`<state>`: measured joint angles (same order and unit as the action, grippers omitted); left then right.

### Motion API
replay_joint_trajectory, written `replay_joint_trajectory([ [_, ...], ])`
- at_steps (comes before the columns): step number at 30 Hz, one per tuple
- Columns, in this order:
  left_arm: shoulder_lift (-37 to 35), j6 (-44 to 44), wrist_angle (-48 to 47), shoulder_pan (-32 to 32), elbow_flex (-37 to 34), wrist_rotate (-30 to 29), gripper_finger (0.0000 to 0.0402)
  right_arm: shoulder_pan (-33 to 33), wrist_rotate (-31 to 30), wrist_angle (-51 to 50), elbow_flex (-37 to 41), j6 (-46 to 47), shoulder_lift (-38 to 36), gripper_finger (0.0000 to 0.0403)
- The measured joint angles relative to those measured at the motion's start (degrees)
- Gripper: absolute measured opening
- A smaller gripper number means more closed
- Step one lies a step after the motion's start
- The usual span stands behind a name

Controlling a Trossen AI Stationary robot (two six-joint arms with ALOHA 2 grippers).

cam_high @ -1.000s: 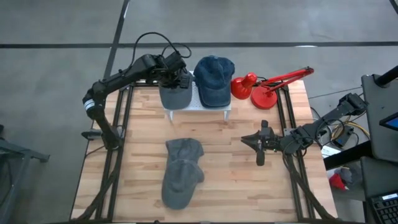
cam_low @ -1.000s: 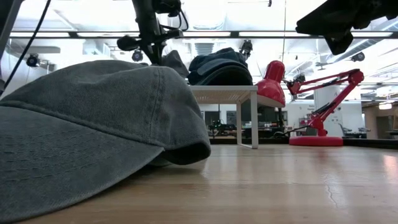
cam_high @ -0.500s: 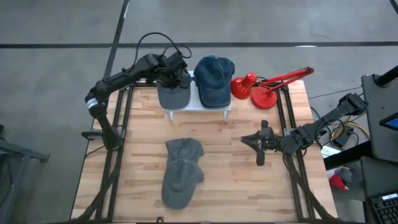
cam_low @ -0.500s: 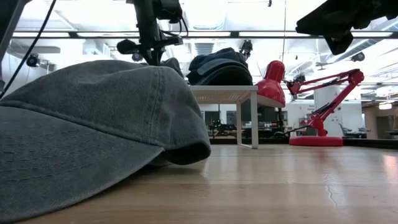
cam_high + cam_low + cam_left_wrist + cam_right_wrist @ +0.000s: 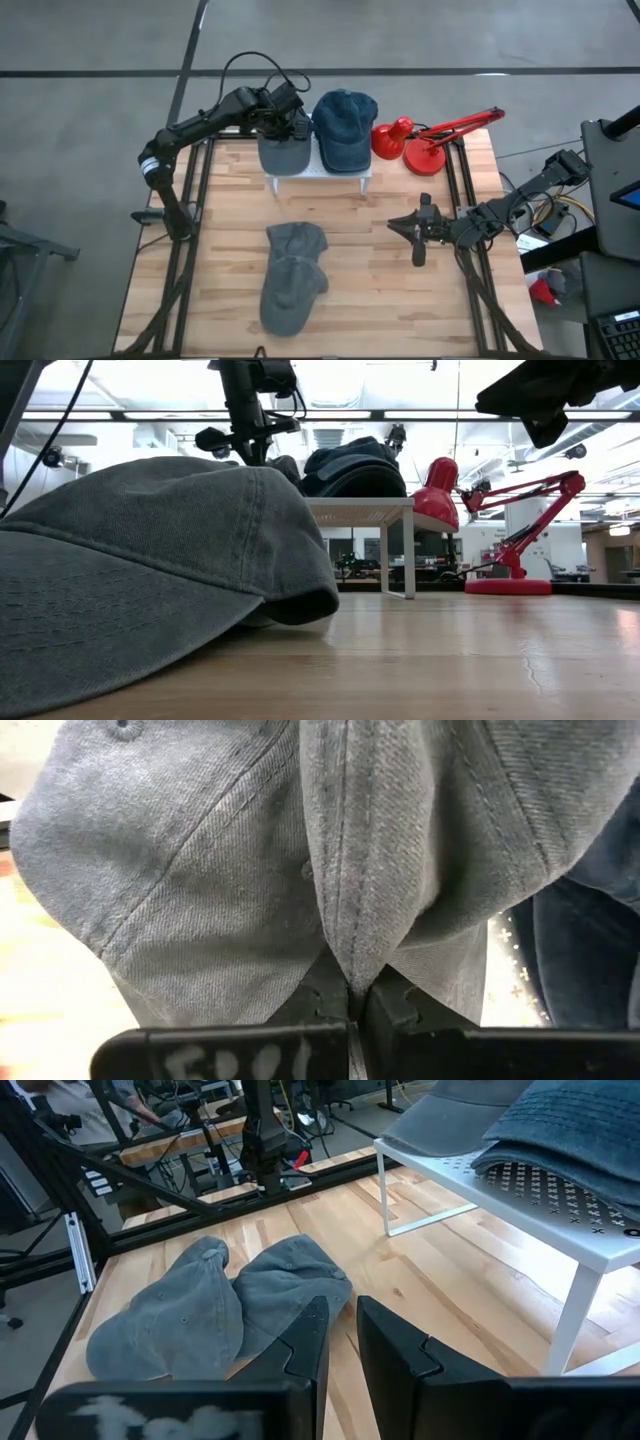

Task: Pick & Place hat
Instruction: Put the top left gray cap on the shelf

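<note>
- The left pincer is at the far side of the desk, over the white rack; its fingers are pressed together on a fold of the grey hat.
- That grey hat lies on the left part of the rack, just beside a blue hat.
- A second grey hat lies on the desk nearer the front.
- The right pincer hangs over the right side of the desk, fingers slightly apart, holding nothing.
- A red lamp stands right of the rack.
</note>
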<state>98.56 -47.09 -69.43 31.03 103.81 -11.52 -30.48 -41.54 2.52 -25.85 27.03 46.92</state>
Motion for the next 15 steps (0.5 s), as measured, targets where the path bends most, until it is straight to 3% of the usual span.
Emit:
replay_joint_trajectory([
  [15, 0.0, -0.1, 1.7, 0.0, 0.0, 1.2, 0.0004, 0.0, 0.0, 0.0, 0.0, 0.0, 0.0, 0.0052],
])
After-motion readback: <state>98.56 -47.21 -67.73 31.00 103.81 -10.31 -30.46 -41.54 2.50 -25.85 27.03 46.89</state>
